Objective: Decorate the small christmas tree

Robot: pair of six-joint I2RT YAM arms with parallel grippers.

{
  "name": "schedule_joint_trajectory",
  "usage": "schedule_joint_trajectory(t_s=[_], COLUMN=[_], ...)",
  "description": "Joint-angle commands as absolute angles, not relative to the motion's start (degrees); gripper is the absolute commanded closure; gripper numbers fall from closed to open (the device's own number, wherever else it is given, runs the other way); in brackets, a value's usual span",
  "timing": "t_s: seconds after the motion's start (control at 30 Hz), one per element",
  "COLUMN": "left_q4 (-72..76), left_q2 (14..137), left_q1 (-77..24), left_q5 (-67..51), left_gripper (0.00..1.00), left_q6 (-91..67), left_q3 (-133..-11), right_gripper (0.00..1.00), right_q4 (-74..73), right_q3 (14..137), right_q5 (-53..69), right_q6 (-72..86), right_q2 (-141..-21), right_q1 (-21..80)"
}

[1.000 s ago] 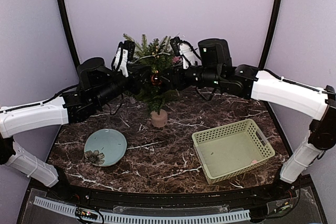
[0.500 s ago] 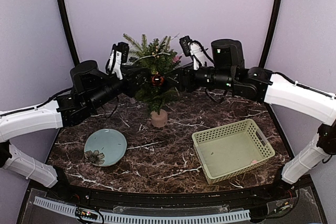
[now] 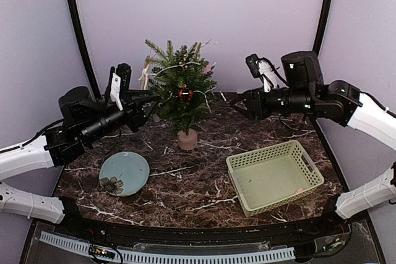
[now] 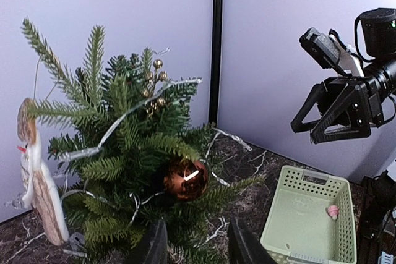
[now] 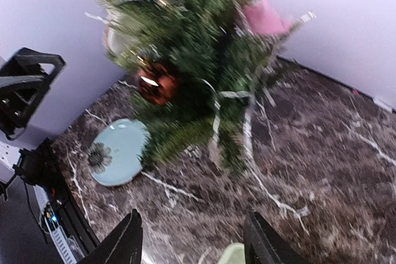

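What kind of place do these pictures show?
Probably a robot test booth, not a home: plain lilac walls enclose a marble-pattern table, with two robot arms at its near edge.

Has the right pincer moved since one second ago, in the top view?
Yes. The right pincer has drawn back rightward, away from the small christmas tree, which stands in place.

Soft, even light falls all around me, with no hard shadows, and the dark tabletop (image 3: 185,177) has only a dull sheen. My left wrist view is sharp, with a bright glint on the bauble (image 4: 185,179). My right wrist view is smeared, and the small christmas tree (image 5: 185,60) blurs. The overhead view bows the black posts (image 3: 77,23) at its edges.
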State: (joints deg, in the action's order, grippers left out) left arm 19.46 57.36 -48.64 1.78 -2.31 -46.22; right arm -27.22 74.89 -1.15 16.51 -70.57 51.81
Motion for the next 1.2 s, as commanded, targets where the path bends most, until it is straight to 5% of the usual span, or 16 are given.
schedule_joint_trajectory(t_s=[0.0,0.27,0.5,1.17], left_q4=[17.70,21.37,23.69,30.31], left_q2=[55.88,56.38,54.60,51.57], left_q1=[-48.54,-48.59,-48.60,-48.59], left_q5=[0.90,0.18,0.21,-1.55], left_gripper=[0.63,0.63,0.63,0.64], left_q6=[-3.50,-5.59,-6.71,-8.00], left_q3=[-42.75,-39.41,-36.50,-32.32], right_gripper=[0.43,0.45,0.50,0.61], right_q4=[-49.53,-73.41,-70.75,-65.25], right_q3=[73.50,67.51,54.37,46.71], right_q5=[-5.38,-9.77,-12.45,-17.85], right_q6=[24.29,32.46,35.54,46.16], right_q2=[-69.27,-73.29,-72.73,-80.90], right_q1=[47.72,46.85,44.10,40.17])
